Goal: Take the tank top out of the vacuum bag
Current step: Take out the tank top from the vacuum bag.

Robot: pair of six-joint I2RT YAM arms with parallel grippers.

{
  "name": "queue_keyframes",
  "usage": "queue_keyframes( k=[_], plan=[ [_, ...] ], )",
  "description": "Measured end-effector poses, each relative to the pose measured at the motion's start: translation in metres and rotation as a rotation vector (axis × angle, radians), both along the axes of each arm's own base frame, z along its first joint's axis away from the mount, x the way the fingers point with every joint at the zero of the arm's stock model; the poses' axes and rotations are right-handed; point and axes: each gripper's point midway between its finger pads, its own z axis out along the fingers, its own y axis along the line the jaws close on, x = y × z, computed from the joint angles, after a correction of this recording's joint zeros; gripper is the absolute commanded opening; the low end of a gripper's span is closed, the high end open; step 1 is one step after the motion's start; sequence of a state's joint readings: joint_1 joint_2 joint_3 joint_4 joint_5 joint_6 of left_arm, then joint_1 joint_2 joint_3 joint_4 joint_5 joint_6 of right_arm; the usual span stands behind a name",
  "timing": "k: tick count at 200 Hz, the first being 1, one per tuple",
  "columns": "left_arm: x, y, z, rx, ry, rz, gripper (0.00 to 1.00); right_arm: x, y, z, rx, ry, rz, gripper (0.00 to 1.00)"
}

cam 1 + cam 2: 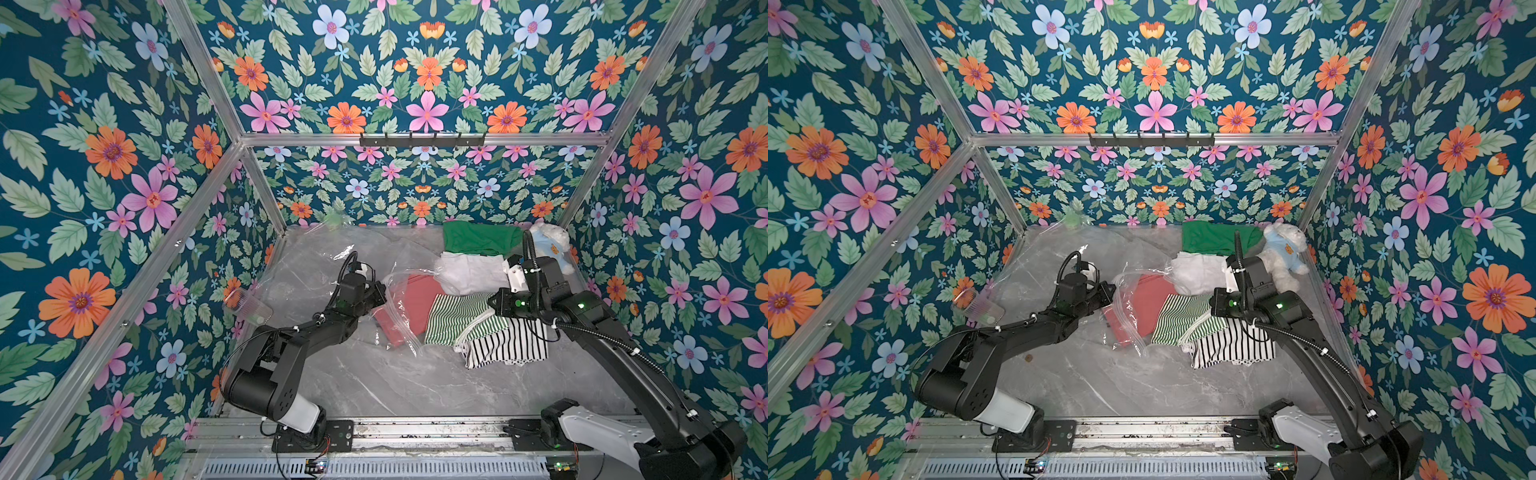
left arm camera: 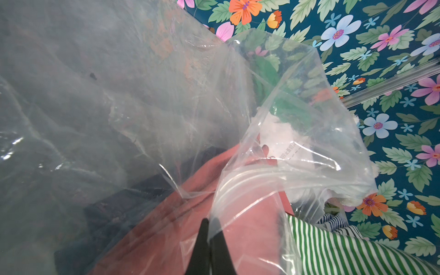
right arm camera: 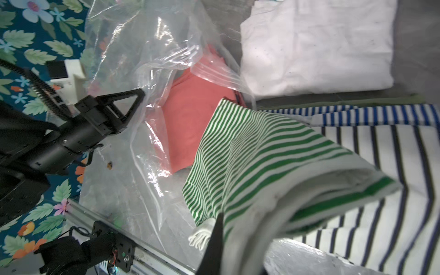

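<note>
**Anchored and gripped at the opening**

Left pincer point(image 2: 209, 223) clamps the vacuum bag point(image 2: 273, 133) by its lip, likely steadying the mouth. Right pincer point(image 3: 219, 222) clamps the green-striped tank top point(image 3: 262, 147) just outside it; beyond, a red garment point(image 3: 190, 114) lies inside

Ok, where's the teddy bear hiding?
In a top view the teddy bear sits in the far right corner of the table, beside the folded green garment and behind the right arm.
</note>
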State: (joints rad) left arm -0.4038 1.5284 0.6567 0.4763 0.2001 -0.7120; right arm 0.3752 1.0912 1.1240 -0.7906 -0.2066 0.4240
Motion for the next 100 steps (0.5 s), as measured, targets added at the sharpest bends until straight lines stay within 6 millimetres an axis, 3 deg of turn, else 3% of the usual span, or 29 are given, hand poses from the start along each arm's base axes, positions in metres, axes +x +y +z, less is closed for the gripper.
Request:
queue_keyframes(
  k=[32, 58, 78, 100],
  plan=[
    [-0.001, 0.000, -0.003, -0.005, 0.005, 0.003, 0.00, 0.003, -0.023, 0.005, -0.038, 0.020, -0.043, 0.00],
    [-0.002, 0.001, -0.004, -0.011, 0.004, 0.007, 0.00, 0.004, -0.049, -0.002, -0.074, 0.074, -0.112, 0.00],
    [-0.003, 0.002, -0.006, -0.010, 0.008, 0.007, 0.00, 0.004, -0.063, -0.015, -0.091, 0.124, -0.148, 0.00],
    [-0.003, 0.002, -0.006, -0.010, 0.008, 0.007, 0.00, 0.003, -0.078, -0.044, -0.111, 0.219, -0.190, 0.00]
  ],
)
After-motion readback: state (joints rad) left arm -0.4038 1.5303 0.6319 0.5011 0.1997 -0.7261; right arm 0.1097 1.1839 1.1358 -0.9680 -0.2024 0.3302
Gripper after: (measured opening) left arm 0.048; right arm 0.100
